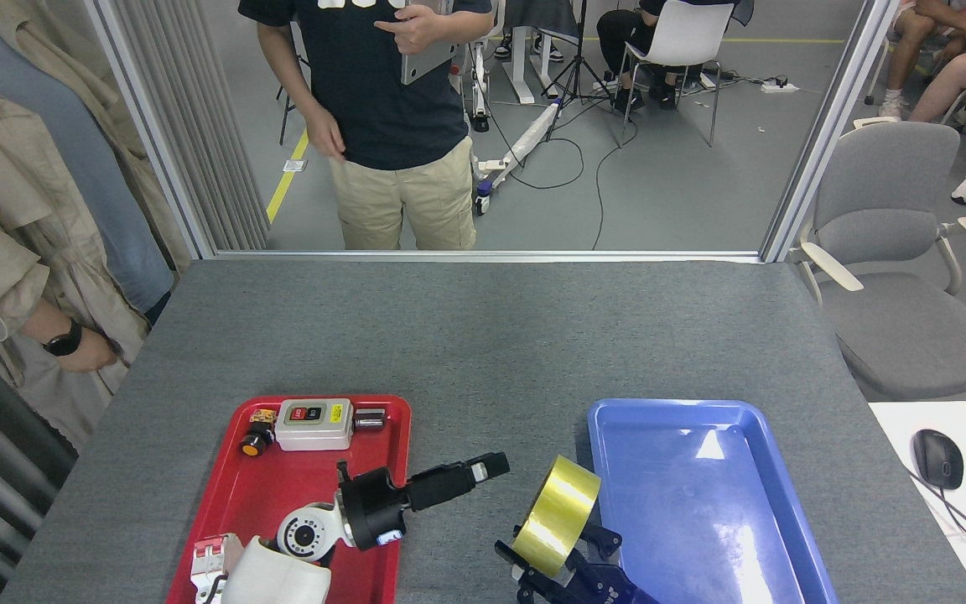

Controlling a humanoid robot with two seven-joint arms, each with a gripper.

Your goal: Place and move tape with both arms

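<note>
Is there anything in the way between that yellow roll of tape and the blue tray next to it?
Nothing visible. The tape, gripped by the right gripper, sits just left of the blue tray, whose inside looks bare.

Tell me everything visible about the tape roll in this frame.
The tape is a wide roll of glossy, translucent yellow film. It stands tilted on edge, its broad band facing the camera, between the red tray and the blue tray, close to the blue tray's left rim. The right gripper cradles it from below, black fingers showing on both sides. The left gripper is clear of it, to its left.
</note>
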